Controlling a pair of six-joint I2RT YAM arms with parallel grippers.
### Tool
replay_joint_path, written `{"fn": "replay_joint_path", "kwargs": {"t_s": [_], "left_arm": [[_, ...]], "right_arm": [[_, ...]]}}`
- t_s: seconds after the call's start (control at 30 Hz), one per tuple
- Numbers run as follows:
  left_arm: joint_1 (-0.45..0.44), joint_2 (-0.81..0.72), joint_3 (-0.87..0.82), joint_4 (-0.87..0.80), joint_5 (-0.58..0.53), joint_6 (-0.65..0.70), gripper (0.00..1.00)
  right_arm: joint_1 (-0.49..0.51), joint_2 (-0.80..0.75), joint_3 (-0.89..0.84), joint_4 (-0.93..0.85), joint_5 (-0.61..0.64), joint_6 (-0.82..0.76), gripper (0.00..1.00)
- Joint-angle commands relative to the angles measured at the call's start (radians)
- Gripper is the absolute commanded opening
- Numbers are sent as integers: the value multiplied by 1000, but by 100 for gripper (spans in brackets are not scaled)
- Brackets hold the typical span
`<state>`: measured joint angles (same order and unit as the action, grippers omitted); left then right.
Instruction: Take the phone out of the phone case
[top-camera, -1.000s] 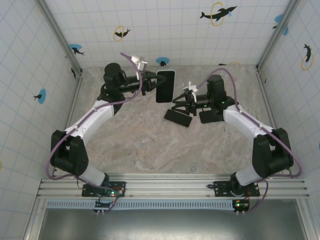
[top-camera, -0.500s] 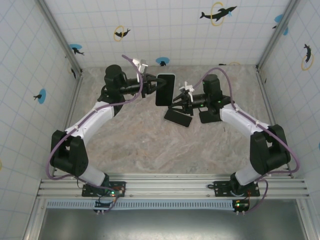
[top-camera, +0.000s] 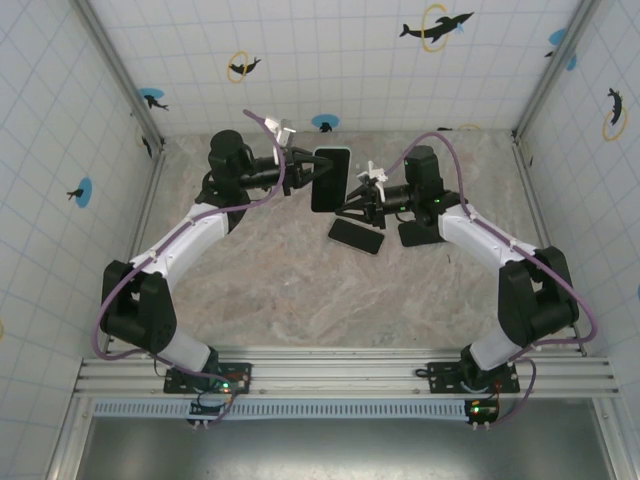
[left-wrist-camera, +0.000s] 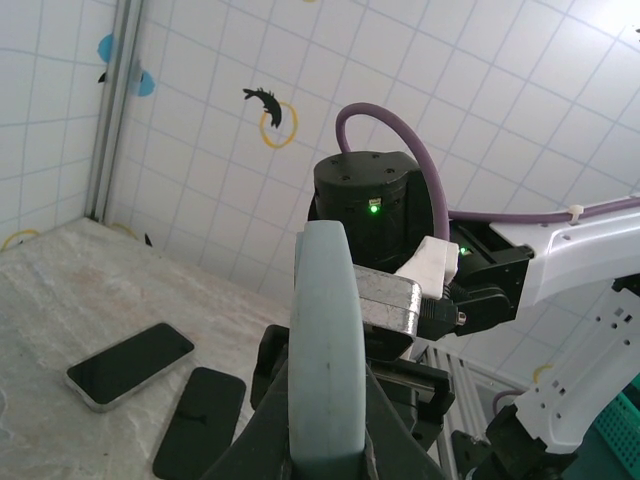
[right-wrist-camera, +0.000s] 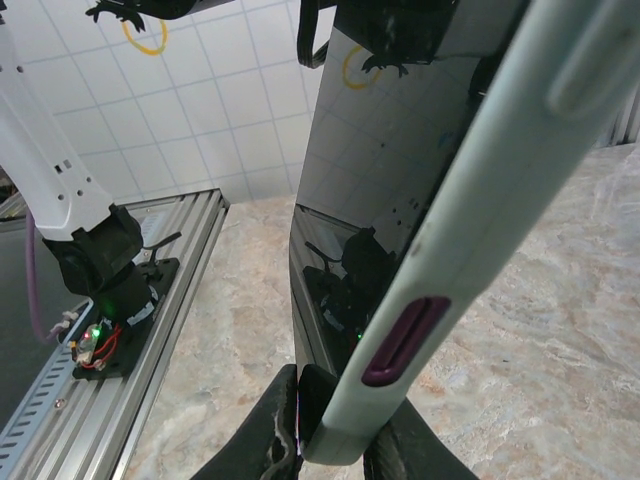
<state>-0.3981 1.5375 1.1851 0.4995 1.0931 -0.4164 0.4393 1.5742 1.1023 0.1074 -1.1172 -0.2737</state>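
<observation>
right hand (top-camera: 349, 207) moved in, pinching case (right-wrist-camera: 470, 200) edge; left hand (top-camera: 304, 172) clamped on phone (top-camera: 331, 180), held upright so case peels off

The phone case (right-wrist-camera: 470, 200) is cropped by the upper edge.

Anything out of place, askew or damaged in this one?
Nothing looks damaged or spilled. The cased phone is held off the table, clamped between the left gripper and the right gripper. A second phone and a flat dark slab lie side by side on the table.
</observation>
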Motion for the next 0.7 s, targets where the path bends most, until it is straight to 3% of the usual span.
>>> {"fn": "replay_joint_path", "kwargs": {"t_s": [0.0, 0.67], "left_arm": [[1, -29, -3, 75, 1, 10, 0], [26, -38, 2, 47, -4, 34, 0]], "right_arm": [[14, 9, 28, -9, -47, -19, 22], [13, 10, 11, -24, -45, -42, 27]]}}
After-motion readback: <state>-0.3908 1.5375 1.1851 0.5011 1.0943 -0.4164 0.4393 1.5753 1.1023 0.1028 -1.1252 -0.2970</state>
